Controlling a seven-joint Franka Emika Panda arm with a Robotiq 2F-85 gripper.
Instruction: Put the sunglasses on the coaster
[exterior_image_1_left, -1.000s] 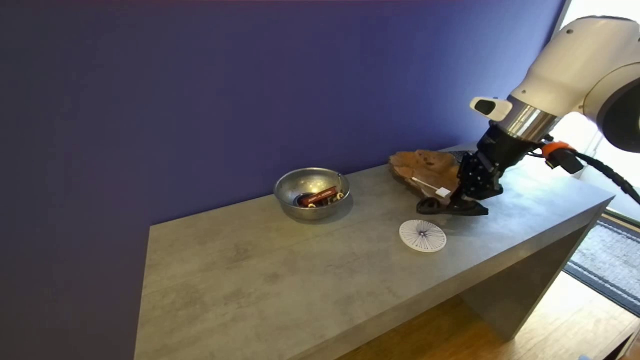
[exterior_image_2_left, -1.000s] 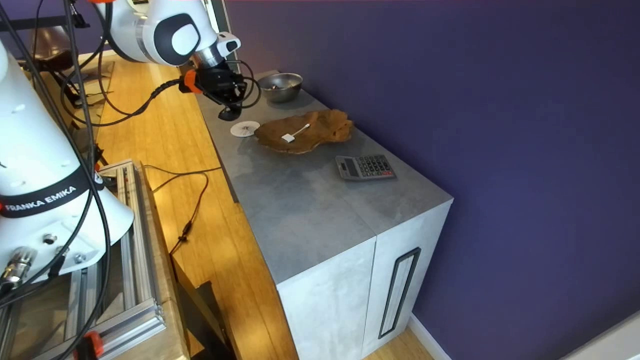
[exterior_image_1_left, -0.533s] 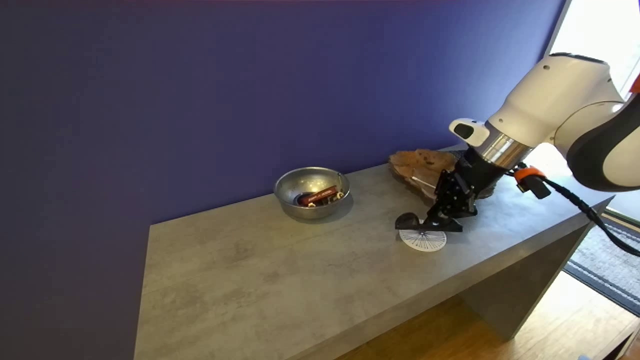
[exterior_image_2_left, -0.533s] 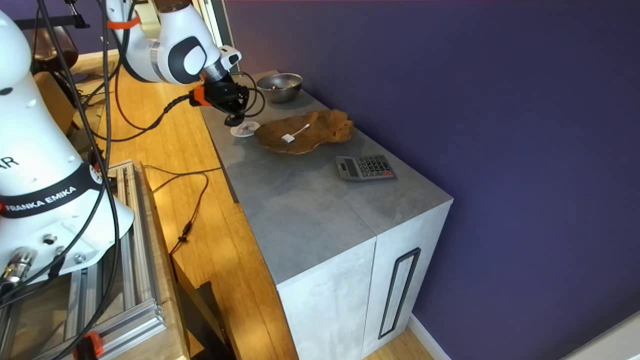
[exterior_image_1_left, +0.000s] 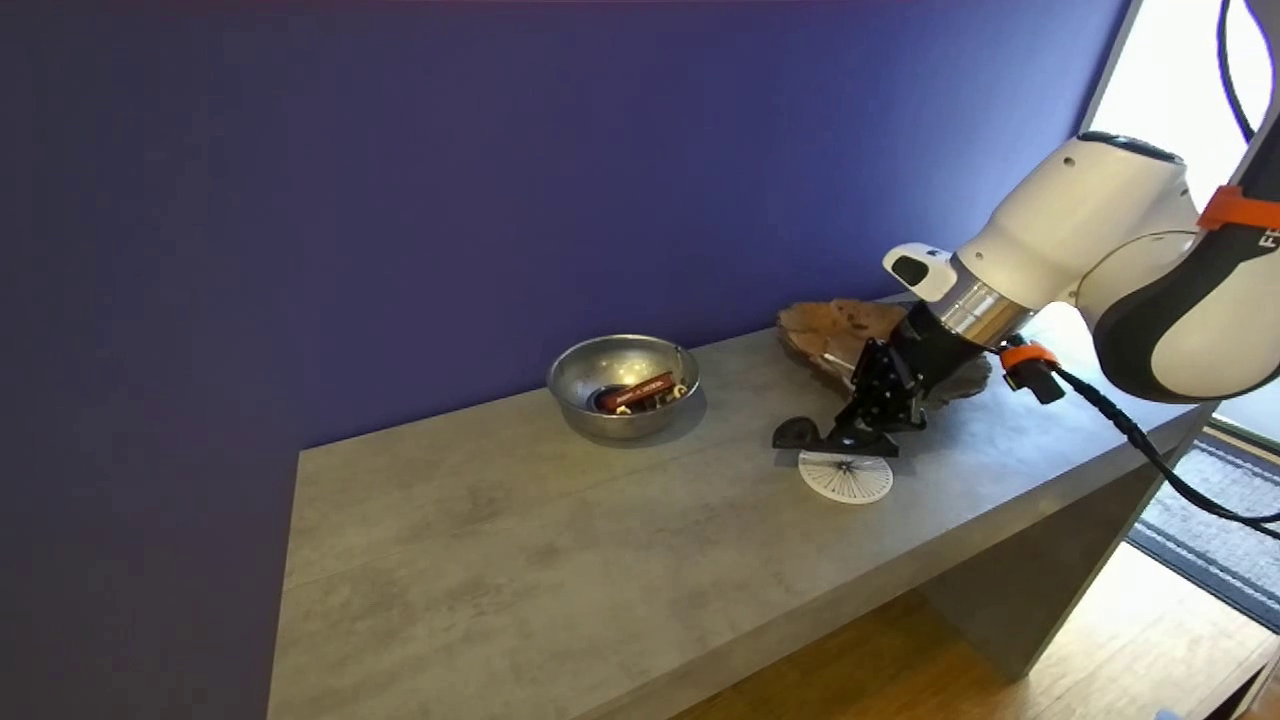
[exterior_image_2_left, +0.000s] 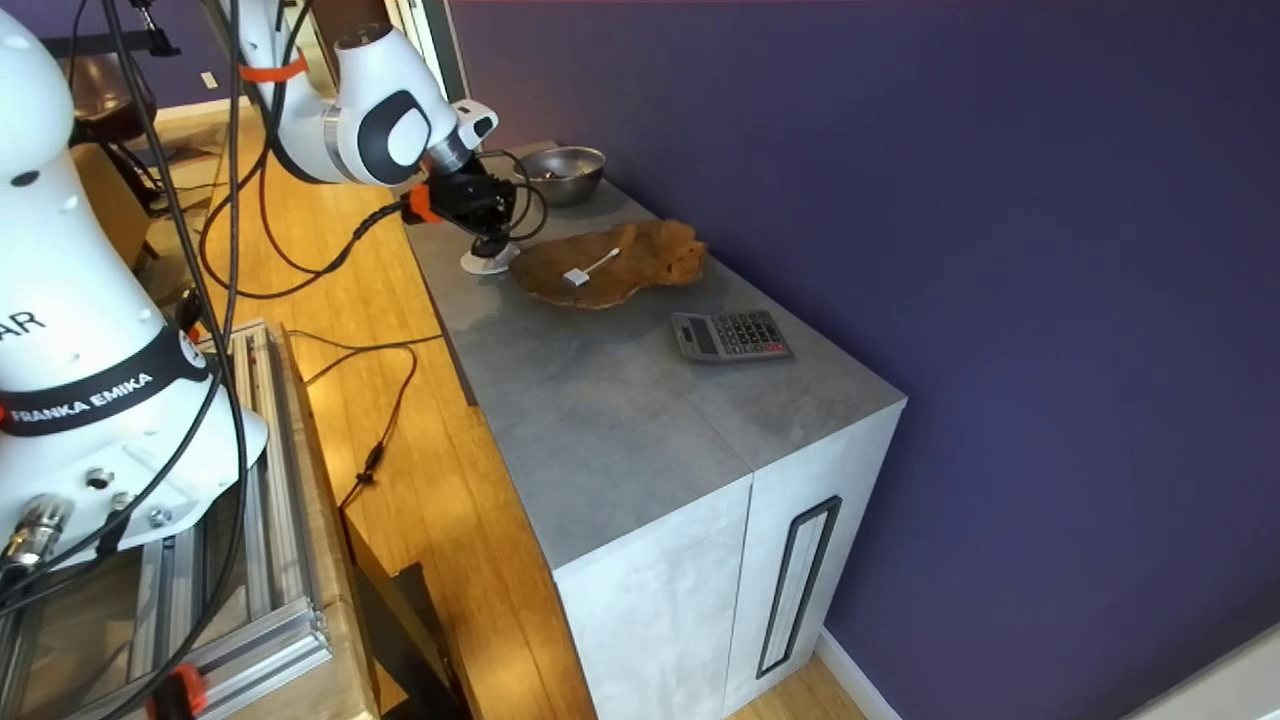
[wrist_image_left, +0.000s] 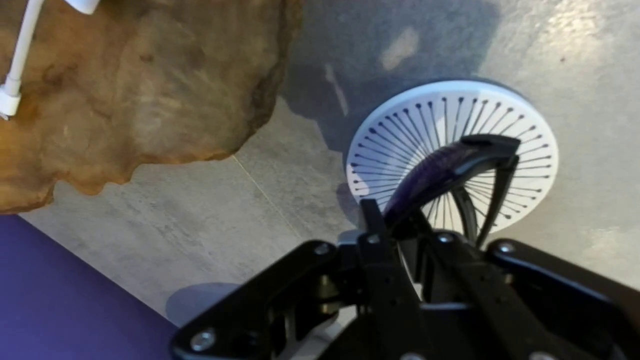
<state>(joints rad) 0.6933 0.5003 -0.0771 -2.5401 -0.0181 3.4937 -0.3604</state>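
The sunglasses are dark, with a purplish lens and thin black arms. My gripper is shut on the sunglasses and holds them over the coaster. The coaster is a flat white disc with thin dark radiating lines. In an exterior view the sunglasses hang across the far edge of the coaster, with one end past its rim; my gripper is above them. In an exterior view the gripper hides part of the coaster. Whether the sunglasses touch the coaster I cannot tell.
A brown wooden bowl with a white adapter lies right beside the coaster. A metal bowl holding a red-wrapped item stands farther along by the purple wall. A grey calculator lies on the grey tabletop.
My gripper has moved down and, in an exterior view, leftward, carrying the sunglasses from beside the wooden bowl to over the coaster. The coaster and bowls have not moved.
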